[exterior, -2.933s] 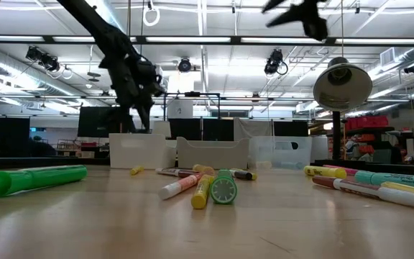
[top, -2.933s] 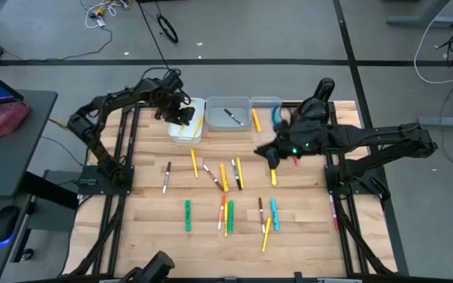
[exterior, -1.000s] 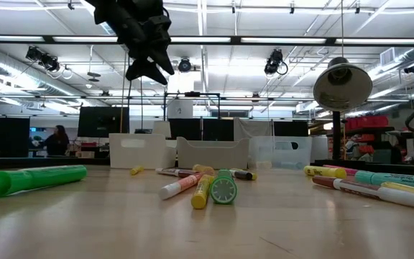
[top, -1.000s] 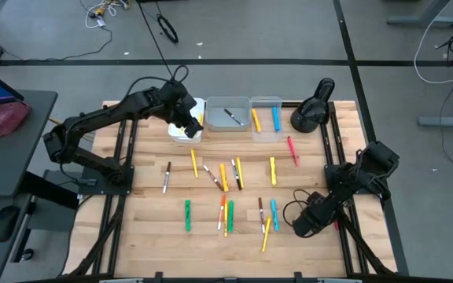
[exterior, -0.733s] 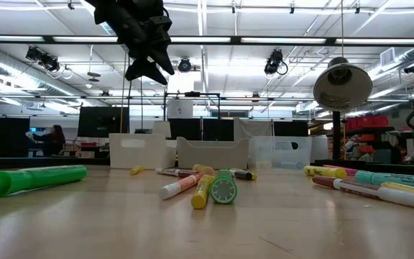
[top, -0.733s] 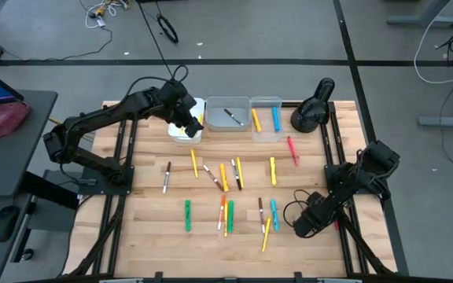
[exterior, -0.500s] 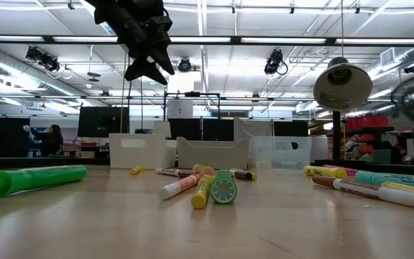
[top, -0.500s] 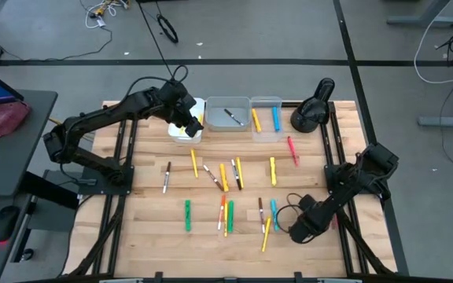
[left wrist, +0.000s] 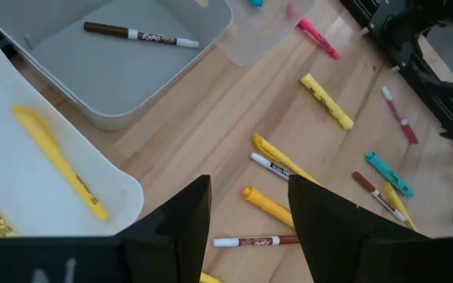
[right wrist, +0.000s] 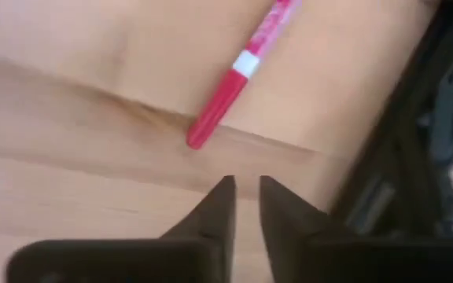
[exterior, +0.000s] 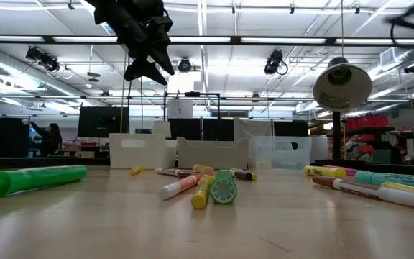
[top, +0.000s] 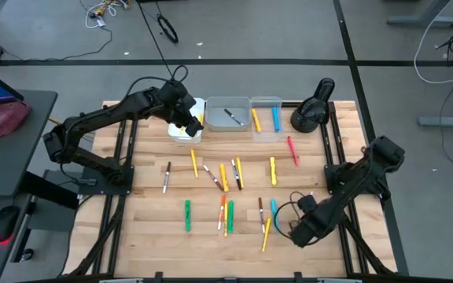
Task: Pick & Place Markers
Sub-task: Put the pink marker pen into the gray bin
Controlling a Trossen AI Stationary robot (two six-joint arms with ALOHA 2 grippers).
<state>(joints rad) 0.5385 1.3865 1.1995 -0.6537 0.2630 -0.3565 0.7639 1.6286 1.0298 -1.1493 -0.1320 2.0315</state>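
Now your right gripper [right wrist: 242, 206], fingers a little apart and empty, is low by the table's right edge. Just ahead lies the red marker [right wrist: 238, 75], slanting away from the fingertips.

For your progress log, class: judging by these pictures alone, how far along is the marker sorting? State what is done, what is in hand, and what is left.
Done: a few markers lie in the bins, such as the yellow one in the white bin and a dark one in the grey bin.
In hand: nothing. The left gripper hangs open and empty over the bins; the right gripper, slightly parted, holds nothing near a red marker.
Left: most markers are scattered on the table.
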